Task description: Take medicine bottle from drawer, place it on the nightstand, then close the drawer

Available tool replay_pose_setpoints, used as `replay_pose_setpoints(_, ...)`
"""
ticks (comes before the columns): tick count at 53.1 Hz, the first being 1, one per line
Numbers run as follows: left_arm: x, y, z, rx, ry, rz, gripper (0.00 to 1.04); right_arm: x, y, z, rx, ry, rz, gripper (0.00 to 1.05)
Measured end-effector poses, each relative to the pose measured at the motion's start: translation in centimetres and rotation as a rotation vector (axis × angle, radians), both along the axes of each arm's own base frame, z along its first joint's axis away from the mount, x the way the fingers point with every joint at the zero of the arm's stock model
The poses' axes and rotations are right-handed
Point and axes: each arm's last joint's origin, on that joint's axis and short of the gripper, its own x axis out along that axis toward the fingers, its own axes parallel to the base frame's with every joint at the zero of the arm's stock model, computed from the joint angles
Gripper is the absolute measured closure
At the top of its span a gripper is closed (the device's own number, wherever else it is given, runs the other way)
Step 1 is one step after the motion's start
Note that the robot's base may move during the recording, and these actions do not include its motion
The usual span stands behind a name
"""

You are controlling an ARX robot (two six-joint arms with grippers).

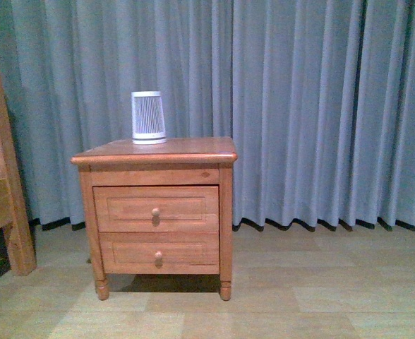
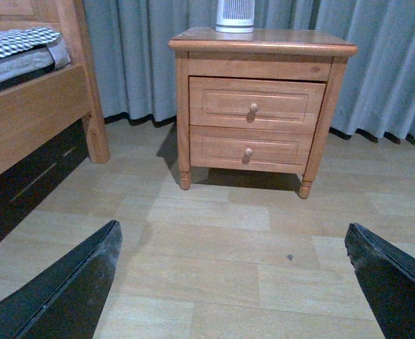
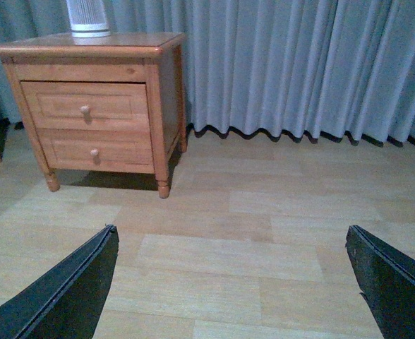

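Left gripper [image 2: 232,227] is spread wide, empty. Drawer [image 1: 186,208] at 8 o'clock in front view is shut; medicine bottle not seen, likely inside. Judged light, stiff, slick: to be pinched mid-body. Right gripper [image 3: 230,229] is spread wide, empty.

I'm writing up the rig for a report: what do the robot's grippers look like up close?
The left gripper and right gripper look alike: two plain black fingers each, flat-sided wedges narrowing towards the tip. No cables or markings show; the arms themselves are out of view.
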Motion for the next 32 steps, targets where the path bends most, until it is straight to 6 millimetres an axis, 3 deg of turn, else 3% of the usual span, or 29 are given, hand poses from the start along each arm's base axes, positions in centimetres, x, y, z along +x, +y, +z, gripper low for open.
replay_pose_setpoints(32,0.0,0.0,0.0,0.0,0.0,0.0,0.07,0.0,0.0,0.0,0.0,0.0,0.0,0.07)
